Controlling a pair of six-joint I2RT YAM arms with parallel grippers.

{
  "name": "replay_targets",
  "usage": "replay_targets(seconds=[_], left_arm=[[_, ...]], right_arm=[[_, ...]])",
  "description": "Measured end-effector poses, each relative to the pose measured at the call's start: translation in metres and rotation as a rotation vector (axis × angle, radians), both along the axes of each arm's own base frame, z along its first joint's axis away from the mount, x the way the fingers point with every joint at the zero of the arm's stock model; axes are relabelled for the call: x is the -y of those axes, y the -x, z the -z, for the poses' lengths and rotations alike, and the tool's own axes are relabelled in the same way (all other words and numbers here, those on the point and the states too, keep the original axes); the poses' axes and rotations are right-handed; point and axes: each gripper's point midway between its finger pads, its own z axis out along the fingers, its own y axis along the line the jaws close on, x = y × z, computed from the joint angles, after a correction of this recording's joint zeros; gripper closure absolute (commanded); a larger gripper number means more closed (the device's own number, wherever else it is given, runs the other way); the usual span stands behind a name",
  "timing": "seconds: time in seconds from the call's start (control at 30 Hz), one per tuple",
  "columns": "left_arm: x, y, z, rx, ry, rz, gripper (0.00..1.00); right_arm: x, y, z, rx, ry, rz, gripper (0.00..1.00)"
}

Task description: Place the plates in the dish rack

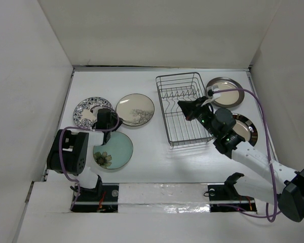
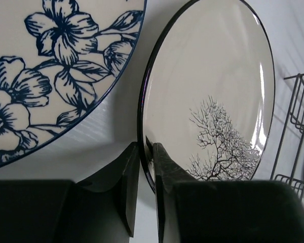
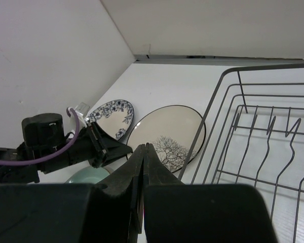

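Observation:
The cream tree-print plate (image 1: 135, 110) lies flat left of the dish rack (image 1: 182, 109). My left gripper (image 2: 146, 149) is shut on its dark near rim, one finger above and one below; the tree print (image 2: 218, 136) faces up. The black-and-white flower plate (image 2: 50, 66) lies just left of it. The pale green plate (image 1: 114, 151) sits nearer my left arm's base. Two beige dark-rimmed plates (image 1: 225, 92) (image 1: 245, 129) lie right of the rack. My right gripper (image 3: 143, 148) is shut and empty, hovering over the rack's left side (image 3: 207, 121).
White walls close in the table on the left, back and right. The wire rack (image 3: 263, 142) holds no plates and has a row of upright prongs. A purple cable loops off each arm. The two arm bases stand at the near edge.

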Motion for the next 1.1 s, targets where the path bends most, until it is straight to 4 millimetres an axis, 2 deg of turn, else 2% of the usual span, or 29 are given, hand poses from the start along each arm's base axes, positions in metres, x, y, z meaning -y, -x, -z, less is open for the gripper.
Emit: replay_targets(seconds=[0.1, 0.17, 0.37, 0.6, 0.77, 0.97, 1.1], left_arm=[[0.001, 0.003, -0.001, 0.039, 0.024, -0.004, 0.97], [0.001, 0.004, -0.009, 0.088, 0.037, -0.004, 1.0], [-0.004, 0.006, -0.048, 0.254, 0.038, -0.011, 1.0], [-0.008, 0.014, -0.065, 0.33, 0.016, -0.006, 1.0], [-0.009, 0.015, -0.061, 0.319, 0.007, -0.003, 1.0], [0.001, 0.011, -0.022, 0.197, 0.026, 0.044, 1.0], [0.014, 0.004, -0.014, 0.166, 0.062, 0.093, 0.99]], right_arm=[[0.0, 0.0, 0.0, 0.001, -0.001, 0.0, 0.99], [0.001, 0.001, -0.002, 0.004, -0.003, 0.001, 0.99], [0.002, 0.002, -0.005, 0.01, -0.007, 0.003, 0.99], [0.001, 0.001, -0.003, 0.006, -0.004, 0.005, 0.99], [-0.005, 0.001, 0.005, -0.009, 0.012, -0.008, 0.99], [-0.004, -0.001, 0.006, -0.008, 0.015, 0.003, 0.99], [-0.003, -0.001, 0.006, -0.009, 0.015, 0.007, 0.99]])
